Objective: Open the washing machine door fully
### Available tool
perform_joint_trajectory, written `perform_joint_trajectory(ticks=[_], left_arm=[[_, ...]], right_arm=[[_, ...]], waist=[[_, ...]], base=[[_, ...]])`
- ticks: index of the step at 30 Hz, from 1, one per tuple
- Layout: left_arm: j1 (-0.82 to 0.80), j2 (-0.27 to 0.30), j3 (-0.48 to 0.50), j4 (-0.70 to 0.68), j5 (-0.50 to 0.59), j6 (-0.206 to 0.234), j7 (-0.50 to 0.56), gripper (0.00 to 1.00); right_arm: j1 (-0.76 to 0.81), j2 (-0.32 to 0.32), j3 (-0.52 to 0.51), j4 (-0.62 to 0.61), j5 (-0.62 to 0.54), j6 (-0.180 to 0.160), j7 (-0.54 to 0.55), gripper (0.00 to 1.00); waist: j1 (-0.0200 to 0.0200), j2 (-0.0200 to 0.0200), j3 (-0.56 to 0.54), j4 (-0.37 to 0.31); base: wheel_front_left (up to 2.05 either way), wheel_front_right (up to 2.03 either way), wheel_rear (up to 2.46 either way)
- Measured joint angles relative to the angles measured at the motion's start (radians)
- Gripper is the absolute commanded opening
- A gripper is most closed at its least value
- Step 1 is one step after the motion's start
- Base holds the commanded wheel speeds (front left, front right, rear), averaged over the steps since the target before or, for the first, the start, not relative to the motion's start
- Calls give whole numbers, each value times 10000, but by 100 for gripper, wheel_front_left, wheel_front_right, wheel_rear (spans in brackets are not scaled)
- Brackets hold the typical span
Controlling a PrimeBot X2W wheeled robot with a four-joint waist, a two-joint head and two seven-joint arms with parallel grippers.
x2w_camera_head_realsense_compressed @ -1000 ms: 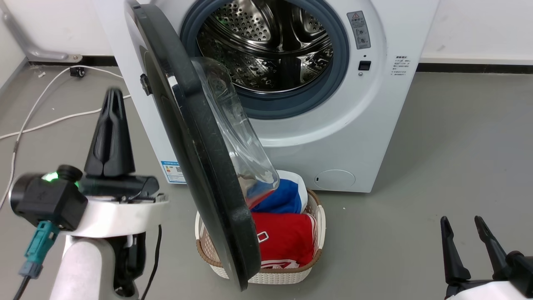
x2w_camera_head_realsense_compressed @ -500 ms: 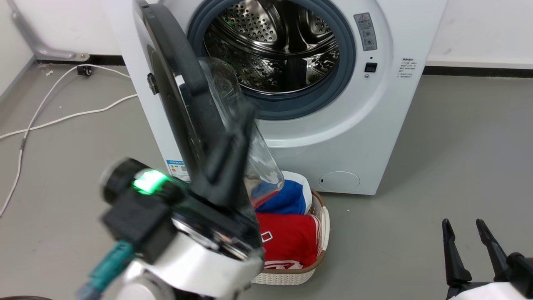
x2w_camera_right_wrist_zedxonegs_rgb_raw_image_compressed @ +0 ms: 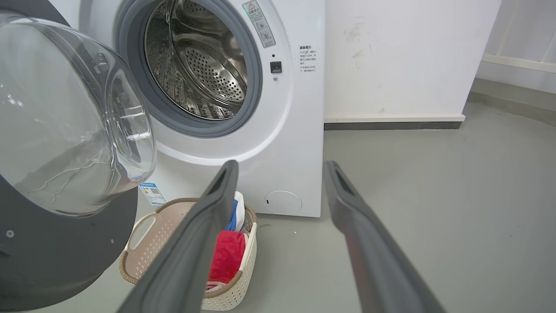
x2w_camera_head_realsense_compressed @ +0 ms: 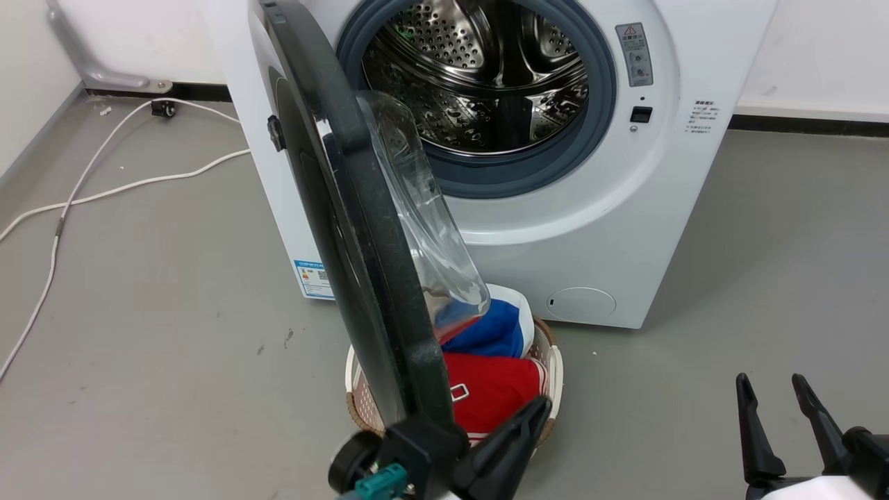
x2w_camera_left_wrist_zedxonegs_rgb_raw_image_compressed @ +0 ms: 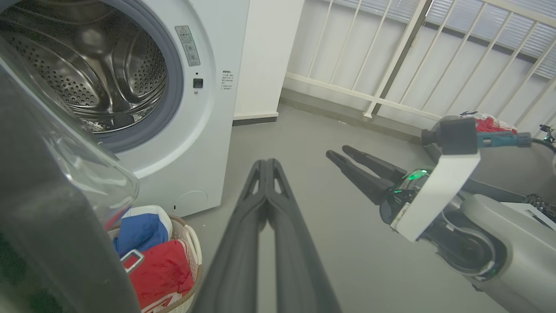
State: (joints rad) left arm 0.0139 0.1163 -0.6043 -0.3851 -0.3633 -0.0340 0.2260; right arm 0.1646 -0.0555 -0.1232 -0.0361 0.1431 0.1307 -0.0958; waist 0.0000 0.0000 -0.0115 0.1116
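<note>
The washing machine door (x2w_camera_head_realsense_compressed: pixel 358 229) is a glossy black disc with a clear glass bowl (x2w_camera_head_realsense_compressed: pixel 424 222). It stands edge-on to the head view, swung out roughly square to the white machine (x2w_camera_head_realsense_compressed: pixel 597 229). The steel drum (x2w_camera_head_realsense_compressed: pixel 486 76) lies exposed. My left gripper (x2w_camera_head_realsense_compressed: pixel 538 406) is shut and empty, low at the frame's bottom, just right of the door's lower edge on its glass side; whether it touches is unclear. In its own view the shut left gripper (x2w_camera_left_wrist_zedxonegs_rgb_raw_image_compressed: pixel 266 161) points past the door (x2w_camera_left_wrist_zedxonegs_rgb_raw_image_compressed: pixel 47 226). My right gripper (x2w_camera_head_realsense_compressed: pixel 769 382) is open and empty at the lower right, and the door (x2w_camera_right_wrist_zedxonegs_rgb_raw_image_compressed: pixel 65 256) fills the left of the right gripper's (x2w_camera_right_wrist_zedxonegs_rgb_raw_image_compressed: pixel 281 164) view.
A cream laundry basket (x2w_camera_head_realsense_compressed: pixel 555 361) with red and blue clothes sits on the floor under the door's lower edge. A white cable (x2w_camera_head_realsense_compressed: pixel 104 191) snakes over the grey floor left of the machine. A small round white flap (x2w_camera_head_realsense_compressed: pixel 582 304) marks the machine's base.
My left arm swung from the door's outer left side, across its front, down to the lower edge on the glass side. The camera turned, shifting the picture right. The door's angle looks unchanged.
</note>
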Motion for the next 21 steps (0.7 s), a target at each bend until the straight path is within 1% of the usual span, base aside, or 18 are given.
perform_joint_trajectory(ticks=[6,8,11,15,21], left_arm=[[360,-4,-224,1551,140,107,-391,0],[378,-33,-217,2080,245,190,-596,0],[319,-98,-36,2713,380,447,-1034,0],[54,-167,138,3250,449,533,-1503,0],[-139,-199,311,3586,531,713,-1902,0]], right_arm=[[-2,10,38,75,21,0,8,100],[-4,17,54,92,63,2,8,100],[-5,21,50,153,71,0,10,100],[-7,25,42,228,117,0,8,100],[-12,31,10,343,148,0,-4,100]], waist=[[0,0,38,17],[0,0,45,13],[0,0,77,10],[0,0,119,39],[0,0,150,157]], base=[[0,0,0],[0,0,0],[0,0,0],[0,0,0],[0,0,0]])
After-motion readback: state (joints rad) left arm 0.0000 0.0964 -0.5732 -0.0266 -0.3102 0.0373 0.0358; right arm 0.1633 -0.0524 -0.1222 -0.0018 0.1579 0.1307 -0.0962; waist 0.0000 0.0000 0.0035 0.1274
